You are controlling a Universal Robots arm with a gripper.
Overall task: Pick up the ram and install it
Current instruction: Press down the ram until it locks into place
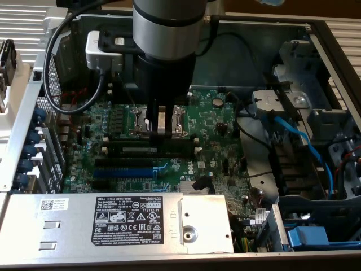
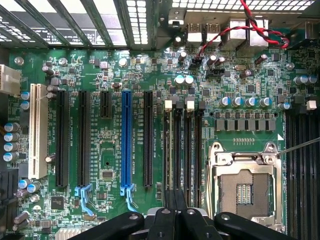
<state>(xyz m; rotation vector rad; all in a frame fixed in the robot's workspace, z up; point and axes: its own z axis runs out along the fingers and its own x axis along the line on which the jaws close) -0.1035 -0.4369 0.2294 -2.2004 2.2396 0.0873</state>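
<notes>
One claw (image 1: 163, 131) of ours, squeezed shut, presses the ram (image 1: 151, 148) into its black slot on the motherboard (image 1: 211, 121); we think it needs a firm push.

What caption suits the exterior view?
Robot arm's shut pincer poised over the green motherboard inside an open computer case.

Even room light, soft focus from the side, crisp close-up from the wrist

The arm (image 1: 168, 28) throws a dim shadow over the motherboard (image 1: 214, 121) in the exterior view, which looks slightly blurred throughout. In the wrist view, daylight glares white through the rear vent slots (image 2: 105, 20), capacitors glint, and the near fingers (image 2: 172, 220) sit dark and soft.
</notes>
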